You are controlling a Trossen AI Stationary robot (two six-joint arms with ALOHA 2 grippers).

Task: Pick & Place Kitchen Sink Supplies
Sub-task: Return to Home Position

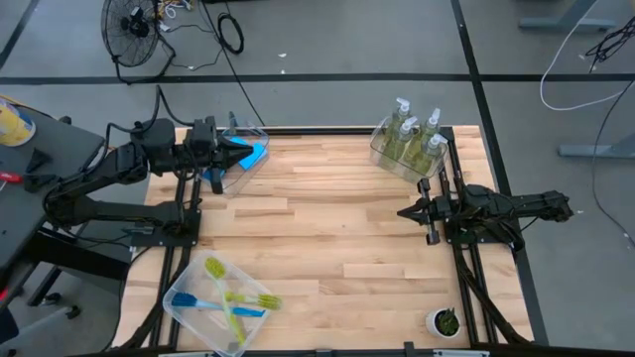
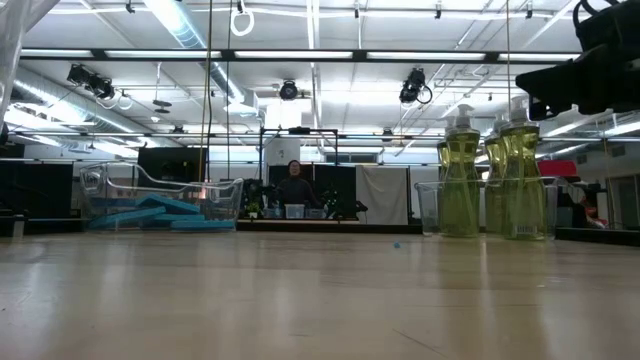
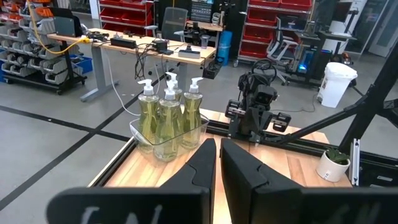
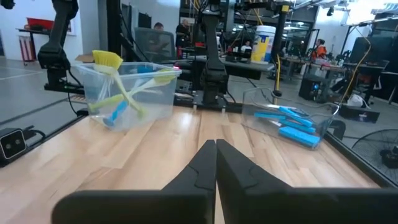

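Observation:
Four clear pump bottles of yellow-green soap (image 1: 412, 139) stand in a clear bin at the table's far right, also in the left wrist view (image 3: 168, 115) and the low view (image 2: 490, 180). Flat blue sponges (image 1: 256, 156) lie in a clear bin at the far left (image 4: 289, 127). Yellow-green and blue dish brushes (image 1: 233, 297) lie crossed in a clear bin at the near left (image 4: 121, 93). My left gripper (image 1: 248, 151) hovers shut over the sponge bin, holding nothing (image 3: 218, 163). My right gripper (image 1: 402, 212) is shut and empty at the table's right side, pointing left (image 4: 216, 155).
A small white pot with a green plant (image 1: 444, 320) stands at the near right corner. The wooden table top (image 1: 327, 228) is bare between the three bins. Arm mounts run along the left and right edges. A person sits far off in the room (image 2: 294, 185).

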